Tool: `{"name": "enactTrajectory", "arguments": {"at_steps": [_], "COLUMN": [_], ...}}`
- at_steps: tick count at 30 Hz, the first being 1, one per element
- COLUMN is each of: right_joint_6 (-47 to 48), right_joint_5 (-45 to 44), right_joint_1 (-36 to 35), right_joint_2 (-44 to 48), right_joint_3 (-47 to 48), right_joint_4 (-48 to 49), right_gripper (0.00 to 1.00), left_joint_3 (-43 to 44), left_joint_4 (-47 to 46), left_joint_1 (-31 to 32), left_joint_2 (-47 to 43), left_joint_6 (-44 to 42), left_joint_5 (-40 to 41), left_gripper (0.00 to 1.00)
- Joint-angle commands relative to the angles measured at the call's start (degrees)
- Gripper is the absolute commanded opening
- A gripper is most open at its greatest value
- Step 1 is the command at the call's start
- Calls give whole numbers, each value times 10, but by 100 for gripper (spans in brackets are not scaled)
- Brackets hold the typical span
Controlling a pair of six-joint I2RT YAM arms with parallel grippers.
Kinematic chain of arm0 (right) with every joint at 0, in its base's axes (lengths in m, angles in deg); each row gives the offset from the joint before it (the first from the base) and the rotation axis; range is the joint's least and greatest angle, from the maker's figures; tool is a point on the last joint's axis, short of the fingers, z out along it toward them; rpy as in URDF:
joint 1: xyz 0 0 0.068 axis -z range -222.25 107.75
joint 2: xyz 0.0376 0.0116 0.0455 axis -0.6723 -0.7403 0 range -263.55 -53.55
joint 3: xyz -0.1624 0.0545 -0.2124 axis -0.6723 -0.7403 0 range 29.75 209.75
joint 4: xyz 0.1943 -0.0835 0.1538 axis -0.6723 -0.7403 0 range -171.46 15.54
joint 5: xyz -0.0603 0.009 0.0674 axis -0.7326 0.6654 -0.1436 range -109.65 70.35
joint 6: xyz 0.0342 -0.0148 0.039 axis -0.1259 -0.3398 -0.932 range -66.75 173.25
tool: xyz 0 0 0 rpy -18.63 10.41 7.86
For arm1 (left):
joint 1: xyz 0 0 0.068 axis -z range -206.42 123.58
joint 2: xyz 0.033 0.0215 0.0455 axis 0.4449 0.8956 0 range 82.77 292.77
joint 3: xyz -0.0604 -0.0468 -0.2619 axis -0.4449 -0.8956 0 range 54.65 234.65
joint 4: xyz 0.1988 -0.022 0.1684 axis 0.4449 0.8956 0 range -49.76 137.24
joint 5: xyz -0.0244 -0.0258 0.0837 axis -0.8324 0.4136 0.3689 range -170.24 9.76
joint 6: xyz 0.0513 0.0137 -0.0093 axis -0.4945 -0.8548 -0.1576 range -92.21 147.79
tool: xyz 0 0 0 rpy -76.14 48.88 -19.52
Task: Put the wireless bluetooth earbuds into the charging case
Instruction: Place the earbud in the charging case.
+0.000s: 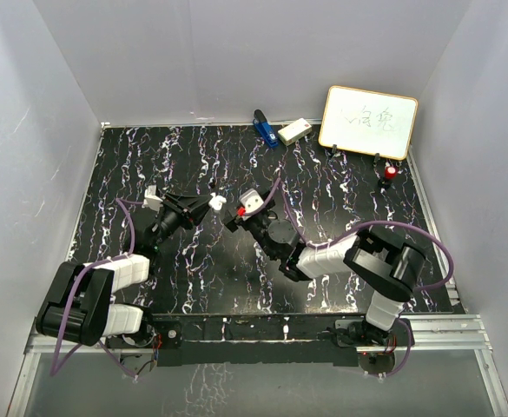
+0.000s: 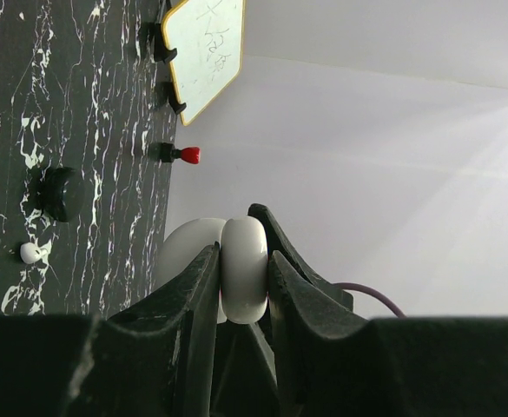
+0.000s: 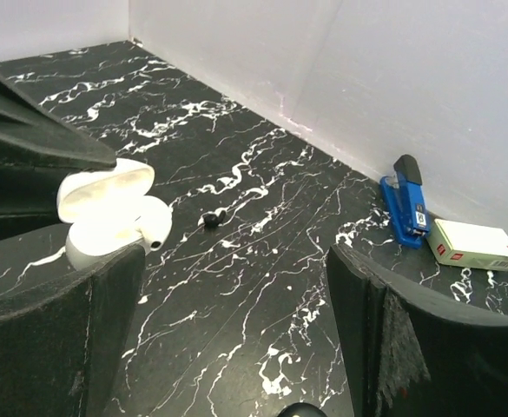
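Note:
The white charging case (image 2: 243,278) is pinched between the fingers of my left gripper (image 2: 243,254), which is shut on it above the table. In the right wrist view the case (image 3: 97,217) has its lid open, and one white earbud (image 3: 152,226) lies at its mouth with the stem sticking out. My right gripper (image 3: 236,347) is open and empty just right of the case, fingers wide apart. Another small white earbud (image 2: 30,253) lies on the black marble table. From above, the left gripper (image 1: 210,204) and right gripper (image 1: 234,214) nearly meet at the case (image 1: 217,201).
A blue stapler (image 3: 405,208) and a white box (image 3: 475,245) sit by the back wall. A whiteboard (image 1: 368,122) and a red-topped item (image 1: 391,173) stand at the back right. A tiny black piece (image 3: 210,219) lies on the table (image 3: 262,261) beyond the case.

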Motion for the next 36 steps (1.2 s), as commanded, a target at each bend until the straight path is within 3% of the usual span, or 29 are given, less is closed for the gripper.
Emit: {"name": "enactTrajectory", "arguments": {"at_steps": [1, 36], "right_joint_6": [19, -2], "right_joint_5": [-20, -20], "right_joint_1": [-2, -2], "right_joint_2": [2, 18], "right_joint_3": [28, 20], "right_joint_4": [80, 41], "right_gripper": [84, 84], "left_joint_3": [21, 26], "left_joint_4": [0, -10], "left_joint_1": [3, 4], "left_joint_2": [-13, -2], "left_joint_6": [0, -2], "left_joint_5": [-1, 0], "left_gripper": [0, 0]}}
